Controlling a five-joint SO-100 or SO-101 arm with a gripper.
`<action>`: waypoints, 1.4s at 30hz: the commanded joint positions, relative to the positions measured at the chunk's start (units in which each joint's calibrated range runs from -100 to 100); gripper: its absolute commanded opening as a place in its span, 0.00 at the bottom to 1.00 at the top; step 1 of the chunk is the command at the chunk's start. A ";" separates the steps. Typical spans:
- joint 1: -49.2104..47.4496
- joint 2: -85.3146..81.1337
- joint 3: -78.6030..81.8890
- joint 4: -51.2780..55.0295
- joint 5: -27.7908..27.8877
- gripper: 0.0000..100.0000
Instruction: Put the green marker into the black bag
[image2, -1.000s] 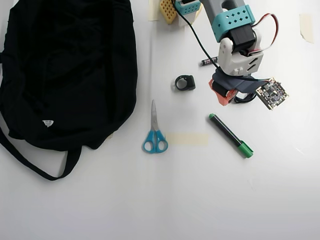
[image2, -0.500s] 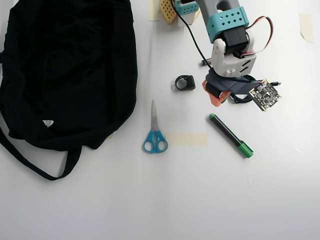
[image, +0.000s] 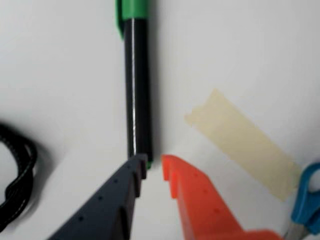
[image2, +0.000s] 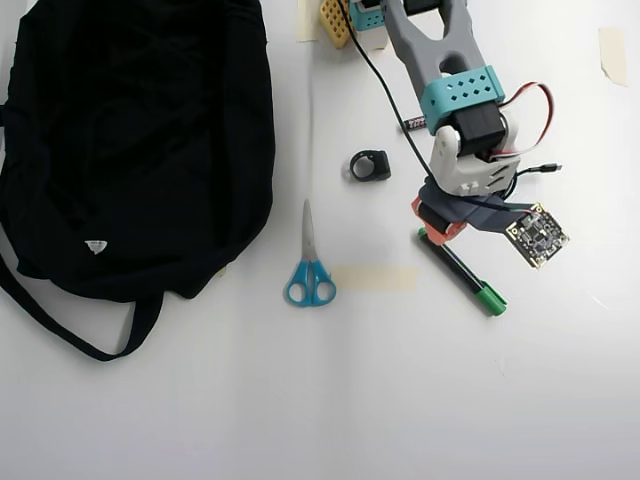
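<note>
The green marker (image2: 465, 272) lies slanted on the white table, green cap at its lower right. In the wrist view the green marker (image: 137, 90) runs straight up from my fingertips, cap at the top edge. My gripper (image2: 432, 228) hovers over the marker's small green end. In the wrist view the gripper (image: 154, 164) is open by a narrow gap and holds nothing; the dark finger's tip covers the marker's end and the orange finger is just to its right. The black bag (image2: 130, 140) fills the overhead view's upper left, far from the gripper.
Blue-handled scissors (image2: 309, 270) (image: 307, 200) and a strip of beige tape (image2: 373, 277) (image: 245, 145) lie left of the marker. A small black ring-like object (image2: 370, 165) and a small black battery (image2: 417, 123) sit near the arm. A black cable (image: 15, 185) loops at left in the wrist view.
The arm has swung down and toward the marker; the gripper now sits over its small green end instead of above and apart from it. The marker has not moved.
</note>
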 joint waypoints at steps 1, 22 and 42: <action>-0.41 1.19 -6.39 0.27 -0.14 0.04; 0.49 7.00 -7.92 2.68 -1.09 0.04; -2.06 7.58 -8.01 2.08 -2.71 0.05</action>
